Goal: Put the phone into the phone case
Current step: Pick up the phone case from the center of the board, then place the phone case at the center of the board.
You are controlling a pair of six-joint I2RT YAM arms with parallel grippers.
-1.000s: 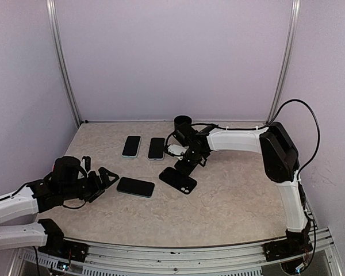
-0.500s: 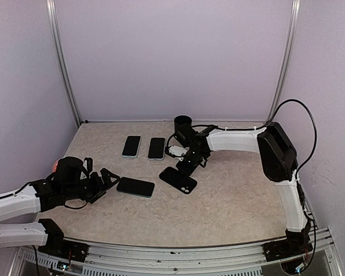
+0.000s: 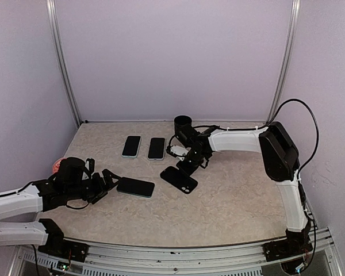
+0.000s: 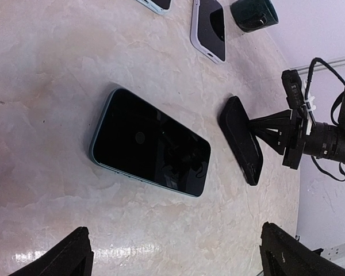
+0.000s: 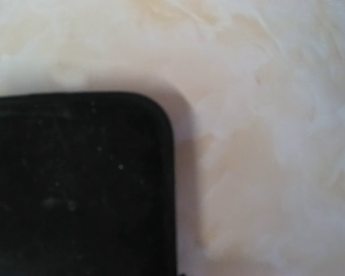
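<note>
Beige marbled counter [image 3: 236,195] under lilac walls, seen from above: the left claw [image 3: 110,180] had shifted slightly and hung just beside the near end of the teal-rimmed dark-screened phone [image 3: 135,187], fingers spread wide; the right claw [image 3: 186,165] had drawn together at the far long side of the matte black phone case [image 3: 178,179]. From the left wrist, the phone lay flat and untouched, the case apart from it, the closed tips meeting its rim; whether they pinched it I could not tell. The right wrist showed only a case corner [image 5: 75,184]; likely the case was being steadied for loading.
</note>
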